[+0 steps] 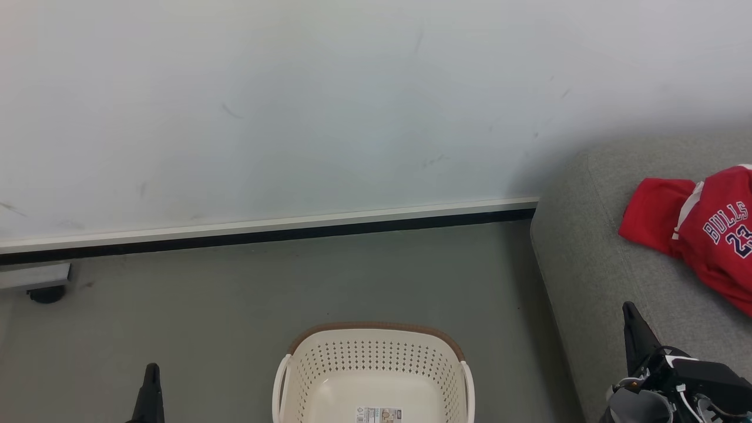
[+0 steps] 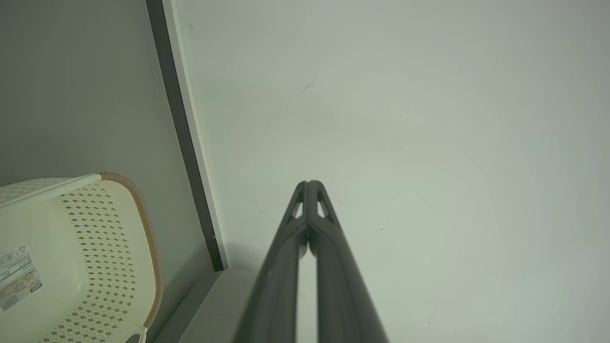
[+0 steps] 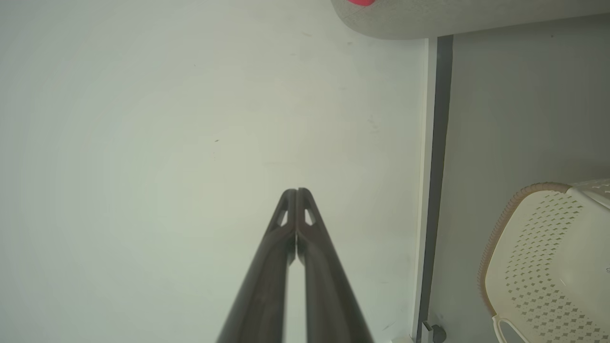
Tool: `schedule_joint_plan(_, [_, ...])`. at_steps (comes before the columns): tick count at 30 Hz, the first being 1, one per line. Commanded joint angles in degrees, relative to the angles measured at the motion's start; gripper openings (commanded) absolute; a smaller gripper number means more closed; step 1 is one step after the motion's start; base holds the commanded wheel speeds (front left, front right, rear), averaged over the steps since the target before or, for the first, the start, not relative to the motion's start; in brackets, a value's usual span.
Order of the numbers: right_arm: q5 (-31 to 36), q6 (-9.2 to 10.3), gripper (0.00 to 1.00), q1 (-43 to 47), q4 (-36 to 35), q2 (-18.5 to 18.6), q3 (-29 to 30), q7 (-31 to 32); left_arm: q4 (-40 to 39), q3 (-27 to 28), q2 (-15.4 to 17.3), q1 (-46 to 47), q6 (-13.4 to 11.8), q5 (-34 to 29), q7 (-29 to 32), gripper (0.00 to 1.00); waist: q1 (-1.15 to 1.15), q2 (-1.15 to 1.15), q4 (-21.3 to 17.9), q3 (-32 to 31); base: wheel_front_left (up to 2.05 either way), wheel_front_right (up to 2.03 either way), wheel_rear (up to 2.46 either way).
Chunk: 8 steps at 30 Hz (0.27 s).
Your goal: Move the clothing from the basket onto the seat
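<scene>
**Left end effector (image 2: 309, 183) and right end effector (image 3: 296, 191) closed, empty**

Both flank the cream-white perforated plastic basket (image 1: 376, 325), its visible bottom bare. Soft red white-trimmed clothing (image 1: 705, 235) lies on the light-grey woven-fabric seat (image 1: 587, 282), so nothing seems left to carry.

Head view: from above, facing forward and down at a pale scuffed wall (image 1: 294, 106), grey floor (image 1: 205, 305) and, close at the bottom edge, a cream-white perforated plastic basket with brown rim (image 1: 376, 355). Wrist views: rolled sideways, facing that wall along the left gripper (image 2: 309, 186) and right gripper (image 3: 296, 194). Shared by all three: basket, wall, black-and-white skirting strip (image 1: 264, 230).
</scene>
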State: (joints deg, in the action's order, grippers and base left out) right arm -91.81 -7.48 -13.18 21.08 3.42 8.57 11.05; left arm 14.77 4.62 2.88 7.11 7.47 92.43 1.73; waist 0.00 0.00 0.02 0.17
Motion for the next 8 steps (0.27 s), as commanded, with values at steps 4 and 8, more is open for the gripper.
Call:
schedule_joint_plan(4, [0.3, -0.02, 0.0, 0.0, 0.0, -0.1, 0.1, 0.0, 0.2, 0.1, 0.0, 0.2, 0.1, 0.2, 0.0, 0.0, 0.0, 0.0, 0.0, 0.0, 0.0, 0.0, 0.0])
schedule_joint_plan(8, [0.3, -0.02, 0.0, 0.0, 0.0, -0.2, 0.1, 0.1, 0.2, 0.1, 0.0, 0.2, 0.1, 0.2, 0.0, 0.0, 0.0, 0.0, 0.0, 0.0, 0.0, 0.0, 0.0])
